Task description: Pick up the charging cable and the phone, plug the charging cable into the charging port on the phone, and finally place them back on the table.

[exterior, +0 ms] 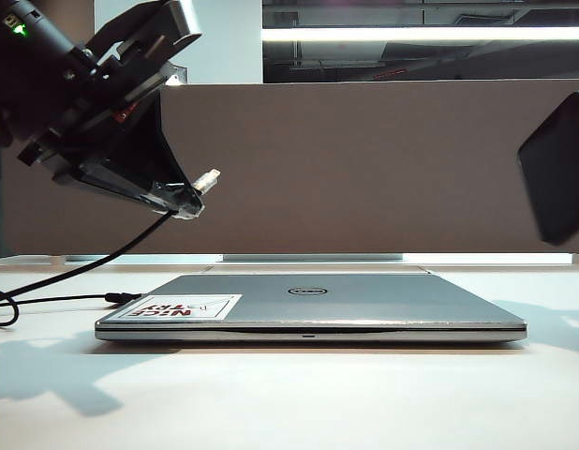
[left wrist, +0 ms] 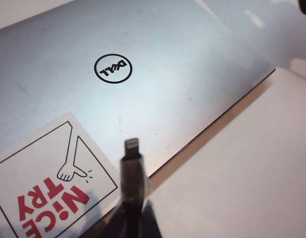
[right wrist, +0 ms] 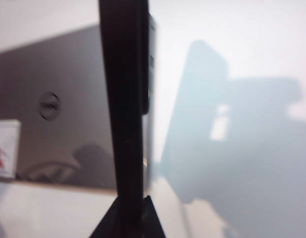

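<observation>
White table [exterior: 289, 394] under a grey-brown divider [exterior: 364, 169], closed silver laptop [exterior: 308, 305] at centre. My left gripper [exterior: 182, 202], raised at ten o'clock, is clamped on the charging cable [left wrist: 131, 173], plug tip poking out toward three o'clock. My right gripper [right wrist: 127, 218] pinches the phone [right wrist: 124, 99] edge-on; only the exterior view shows its face, aloft at three o'clock.

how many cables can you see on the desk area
2. The charging cable hangs from the left end effector, above the laptop's left end; a second black cord lies on the table beside the laptop.
</observation>
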You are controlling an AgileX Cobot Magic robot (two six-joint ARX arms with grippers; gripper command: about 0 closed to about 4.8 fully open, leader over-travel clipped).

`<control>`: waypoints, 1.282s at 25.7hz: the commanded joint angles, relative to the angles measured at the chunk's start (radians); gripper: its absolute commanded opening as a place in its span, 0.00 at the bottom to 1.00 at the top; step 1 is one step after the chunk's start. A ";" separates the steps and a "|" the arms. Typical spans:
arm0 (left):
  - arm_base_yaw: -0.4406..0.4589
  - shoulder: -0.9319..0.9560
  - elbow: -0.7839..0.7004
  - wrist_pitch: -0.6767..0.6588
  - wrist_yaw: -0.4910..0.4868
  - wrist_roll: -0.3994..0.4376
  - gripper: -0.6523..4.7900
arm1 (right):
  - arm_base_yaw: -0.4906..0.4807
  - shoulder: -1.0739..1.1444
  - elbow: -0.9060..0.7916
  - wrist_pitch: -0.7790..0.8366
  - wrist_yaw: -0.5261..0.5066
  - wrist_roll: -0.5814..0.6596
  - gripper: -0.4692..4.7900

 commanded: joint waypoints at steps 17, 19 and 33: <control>-0.001 -0.003 0.000 0.018 0.000 0.004 0.11 | 0.159 0.124 0.055 -0.380 0.215 -0.100 0.08; -0.001 -0.003 0.000 0.018 0.000 0.004 0.11 | 0.159 0.149 0.055 -0.374 0.215 -0.106 0.08; -0.001 -0.003 0.000 0.018 0.000 0.004 0.11 | 0.209 0.292 0.053 -0.304 0.253 -0.140 0.08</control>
